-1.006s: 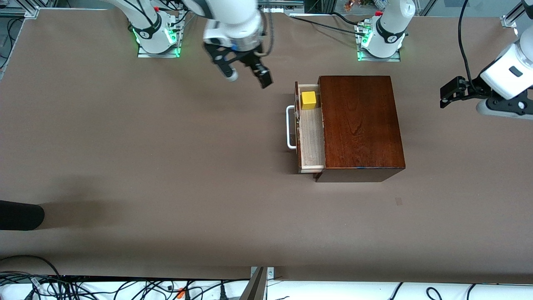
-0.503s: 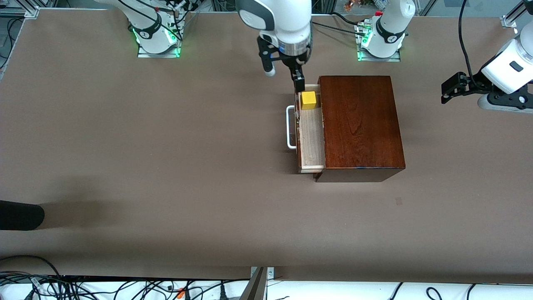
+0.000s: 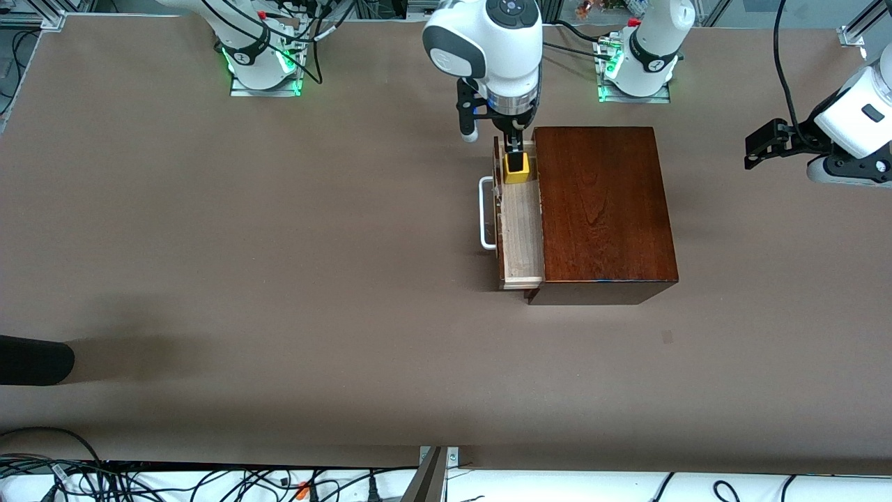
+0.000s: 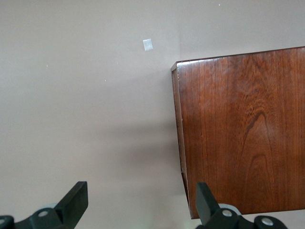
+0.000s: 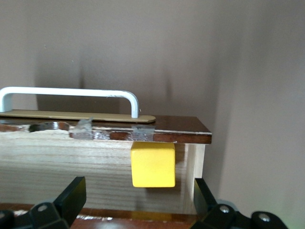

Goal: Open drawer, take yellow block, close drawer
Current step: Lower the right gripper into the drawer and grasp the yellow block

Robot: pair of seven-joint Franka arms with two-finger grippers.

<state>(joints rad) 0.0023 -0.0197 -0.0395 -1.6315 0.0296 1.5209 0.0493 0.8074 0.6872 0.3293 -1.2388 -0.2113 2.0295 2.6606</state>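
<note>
The drawer stands pulled out of the dark wooden box, its white handle facing the right arm's end of the table. The yellow block sits in the drawer's corner farthest from the front camera. Right gripper is over that corner, fingers spread wide, one finger overlapping the block from the front view; the right wrist view shows the block between the open fingers, though whether anything touches it is hard to say. Left gripper waits, spread wide, over bare table at the left arm's end, well apart from the box.
</note>
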